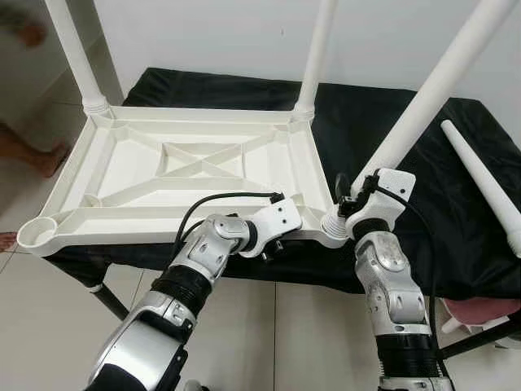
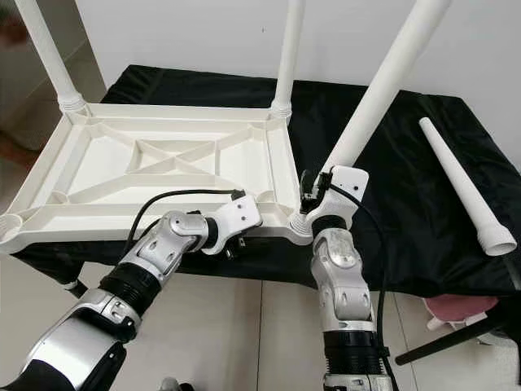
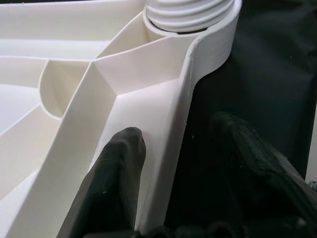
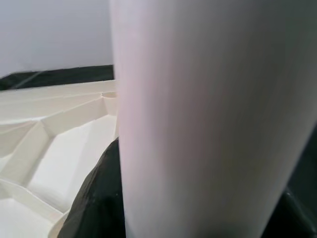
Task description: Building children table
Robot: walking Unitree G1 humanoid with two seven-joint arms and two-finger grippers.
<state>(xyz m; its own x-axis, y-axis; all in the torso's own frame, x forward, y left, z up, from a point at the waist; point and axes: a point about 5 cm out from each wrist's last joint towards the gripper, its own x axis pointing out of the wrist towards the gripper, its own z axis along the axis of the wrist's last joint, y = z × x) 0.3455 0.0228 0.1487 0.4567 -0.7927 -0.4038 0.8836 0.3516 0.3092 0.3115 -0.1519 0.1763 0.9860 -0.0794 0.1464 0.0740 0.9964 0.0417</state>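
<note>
The robot's left silver arm reaches forward and to the right, its elbow bent, its white wrist housing turned sideways. The left gripper [image 1: 281, 243] sits at the near edge of the upturned white plastic tabletop [image 1: 195, 163]; its jaws straddle the rim, one black finger [image 3: 116, 183] inside the ribbed frame, the other on the outer side. The right silver arm rises almost straight up from below, wrist vertical. The right gripper [image 1: 348, 195] has its jaws closed around the base of the slanted white plastic leg [image 1: 431, 94] at the near right corner.
</note>
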